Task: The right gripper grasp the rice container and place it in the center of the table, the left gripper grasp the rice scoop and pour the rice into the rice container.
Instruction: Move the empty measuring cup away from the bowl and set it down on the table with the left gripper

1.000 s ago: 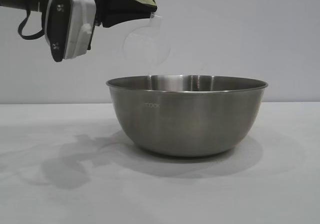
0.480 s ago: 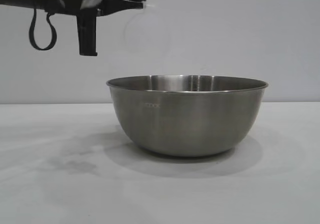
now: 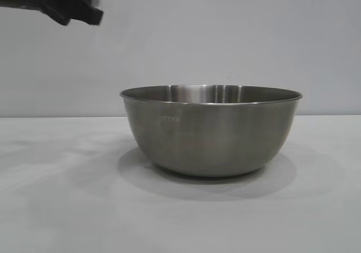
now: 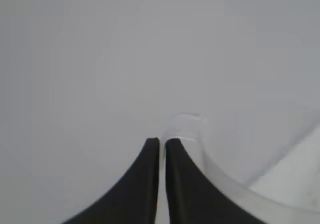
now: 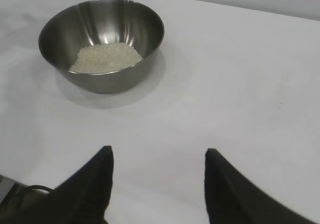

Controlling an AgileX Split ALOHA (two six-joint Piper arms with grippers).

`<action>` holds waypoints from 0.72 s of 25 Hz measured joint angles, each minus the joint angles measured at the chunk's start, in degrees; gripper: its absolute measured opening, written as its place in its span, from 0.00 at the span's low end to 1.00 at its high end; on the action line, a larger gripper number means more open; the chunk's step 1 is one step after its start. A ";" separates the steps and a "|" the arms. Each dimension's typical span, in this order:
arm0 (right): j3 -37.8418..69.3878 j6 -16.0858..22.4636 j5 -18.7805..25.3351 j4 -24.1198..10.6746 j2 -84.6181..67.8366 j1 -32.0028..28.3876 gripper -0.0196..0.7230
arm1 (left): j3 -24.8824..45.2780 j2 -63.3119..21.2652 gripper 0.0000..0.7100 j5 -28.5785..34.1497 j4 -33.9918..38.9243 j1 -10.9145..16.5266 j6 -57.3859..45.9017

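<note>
Exterior view: left tool now farther left

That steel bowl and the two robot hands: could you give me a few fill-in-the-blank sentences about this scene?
1. The rice lies inside the ____.
2. The left hand is shut on the clear ____.
3. The right hand's two fingers stand ____, holding nothing.
4. The rice container stands on the white ____.

Missing words: rice container; rice scoop; open; table

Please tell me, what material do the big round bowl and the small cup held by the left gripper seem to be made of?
The big round grey bowl looks like brushed stainless steel: dull metallic sheen, fine horizontal grain, thin rolled rim. The small frosted cup seems to be translucent plastic, since the pale background shows hazily through its wall; frosted glass cannot be excluded.
</note>
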 joint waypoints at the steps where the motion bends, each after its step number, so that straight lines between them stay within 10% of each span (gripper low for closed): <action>1: 0.00 0.00 0.00 0.00 0.00 0.00 0.55 | 1.07 0.00 0.00 0.10 -0.91 0.00 -1.07; 18: 0.00 0.08 0.00 0.00 0.00 0.00 0.55 | 11.86 4.61 0.00 0.00 -6.58 0.00 -6.07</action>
